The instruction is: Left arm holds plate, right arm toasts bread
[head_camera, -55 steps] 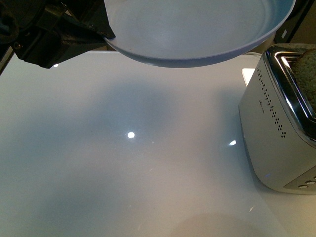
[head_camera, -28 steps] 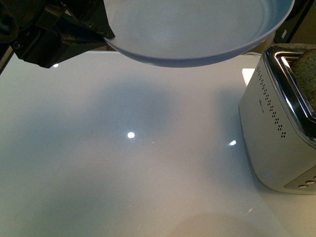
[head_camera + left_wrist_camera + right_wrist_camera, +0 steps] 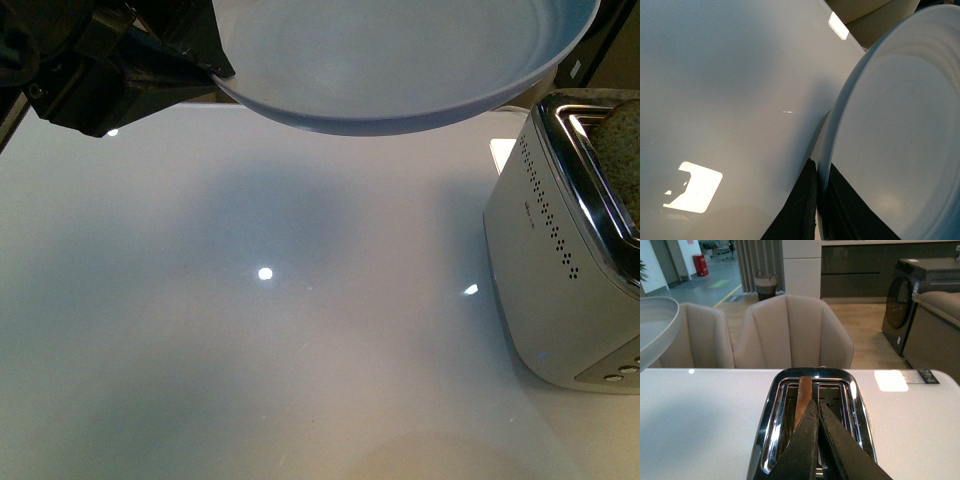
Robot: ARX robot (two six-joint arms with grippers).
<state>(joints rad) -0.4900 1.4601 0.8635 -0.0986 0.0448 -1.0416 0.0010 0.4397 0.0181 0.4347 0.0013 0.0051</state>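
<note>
The pale blue plate (image 3: 400, 60) hangs tilted above the far side of the white table. My left gripper (image 3: 215, 70) is shut on its rim at the left. In the left wrist view the two black fingers (image 3: 800, 210) pinch the plate (image 3: 890, 150) edge between them, and the left gripper (image 3: 819, 167) meets the rim there. The bread (image 3: 620, 150) stands in a slot of the silver toaster (image 3: 560, 260) at the right. In the right wrist view my right gripper (image 3: 815, 402) is shut just over the toaster (image 3: 812, 405), beside the bread (image 3: 803, 390) crust and holding nothing.
The glossy white table (image 3: 250, 330) spreads below the plate. Beige chairs (image 3: 790, 330) stand beyond its far edge, with a dark washing machine (image 3: 920, 295) further back. The plate's rim (image 3: 655, 325) shows at one side of the right wrist view.
</note>
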